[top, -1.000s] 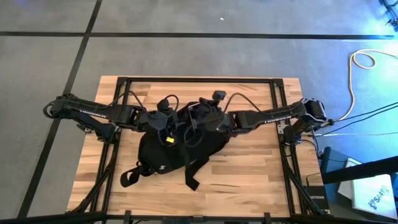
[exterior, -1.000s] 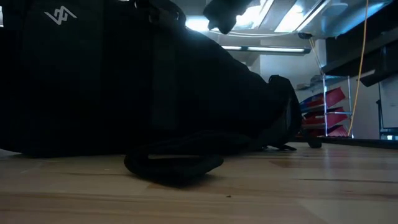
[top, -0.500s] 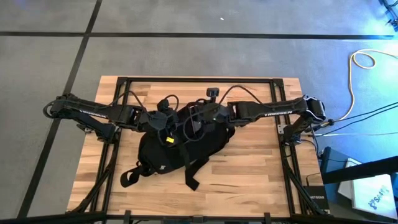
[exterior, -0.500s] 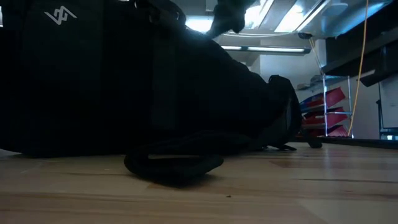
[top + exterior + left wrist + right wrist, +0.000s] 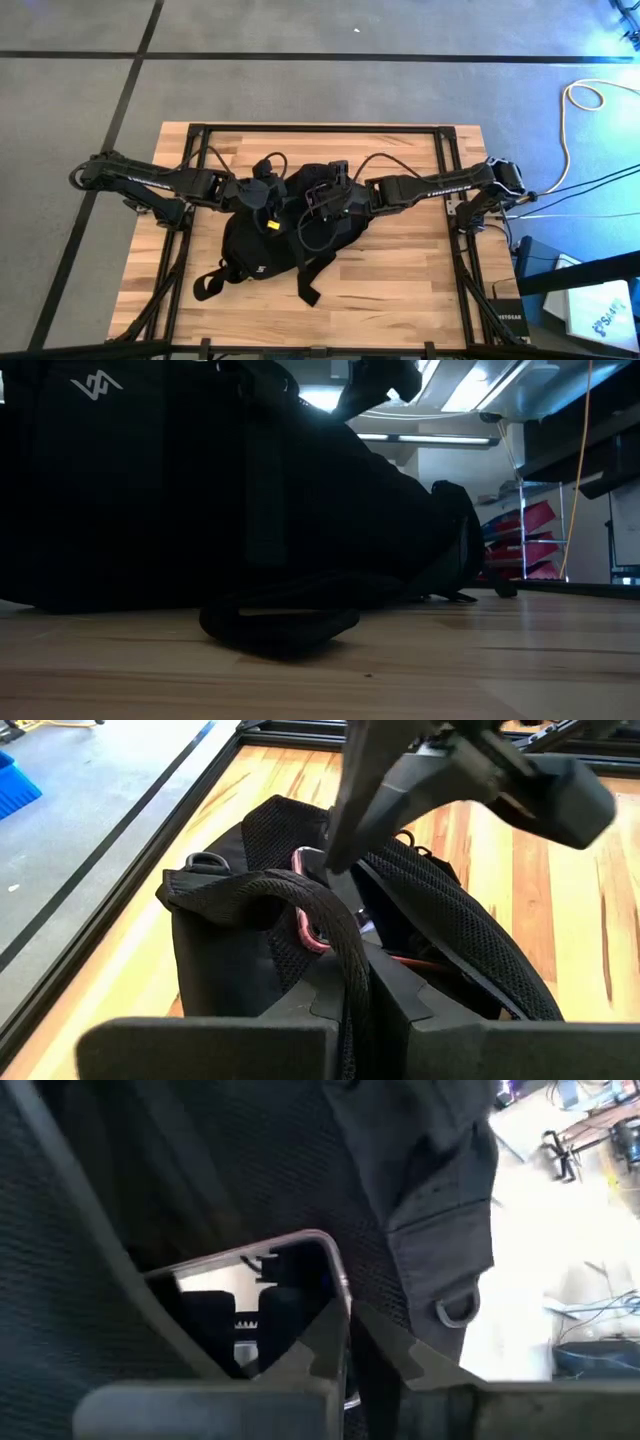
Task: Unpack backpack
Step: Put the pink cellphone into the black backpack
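The large black soft fabric backpack (image 5: 285, 225) lies on the wooden plank tabletop (image 5: 400, 280), roughly at its middle, its straps trailing toward the near edge and its open mouth turned toward the far side where both arms meet. The left tool (image 5: 360, 1005) has its fingers shut on a black webbing strap (image 5: 300, 905) at the rim of the opening, holding that edge up. The right tool (image 5: 345, 1345) is pushed down into the bag's mouth with its fingers closed; from its wrist view it sits against a flat, pink-edged rectangular object (image 5: 265, 1295) inside, but whether it actually grips that object cannot be told. From the left wrist view the pink curved rim of that object and a red cord also show inside among the mesh lining.

The step in hand appears to be drawing the first item out of the bag. To do it well, the left tool should keep the strap taut and lifted so the opening stays wide and the fabric does not fold over the right tool. The right tool should pull out along the line of the opening rather than straight up, slowly enough that the mesh lining and the loose cord do not snag. If the bag starts to rise with the item, the grip has probably caught fabric and should be reset
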Controlling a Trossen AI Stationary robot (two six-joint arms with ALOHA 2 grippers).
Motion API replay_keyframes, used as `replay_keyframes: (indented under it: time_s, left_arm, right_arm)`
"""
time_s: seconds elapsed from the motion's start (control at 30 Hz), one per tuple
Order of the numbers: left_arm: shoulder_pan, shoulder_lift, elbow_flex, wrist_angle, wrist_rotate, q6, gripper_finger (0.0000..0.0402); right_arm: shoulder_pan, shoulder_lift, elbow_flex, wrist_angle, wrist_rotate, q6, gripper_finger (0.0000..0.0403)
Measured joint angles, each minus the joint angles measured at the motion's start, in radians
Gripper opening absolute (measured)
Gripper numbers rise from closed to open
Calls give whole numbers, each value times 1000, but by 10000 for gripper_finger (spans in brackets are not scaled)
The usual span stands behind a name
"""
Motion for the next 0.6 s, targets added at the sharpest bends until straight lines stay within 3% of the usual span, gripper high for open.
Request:
replay_keyframes:
  time_s: [0.23,0.43,0.6]
  left_arm:
    - [0,0,0,-1,0,0,5]
    - [0,0,0,-1,0,0,6]
    - [0,0,0,-2,0,0,5]
  right_arm:
    - [29,0,28,-8,266,8,0]
    - [-8,0,0,-14,170,70,0]
    - [-11,0,-40,-9,165,84,0]
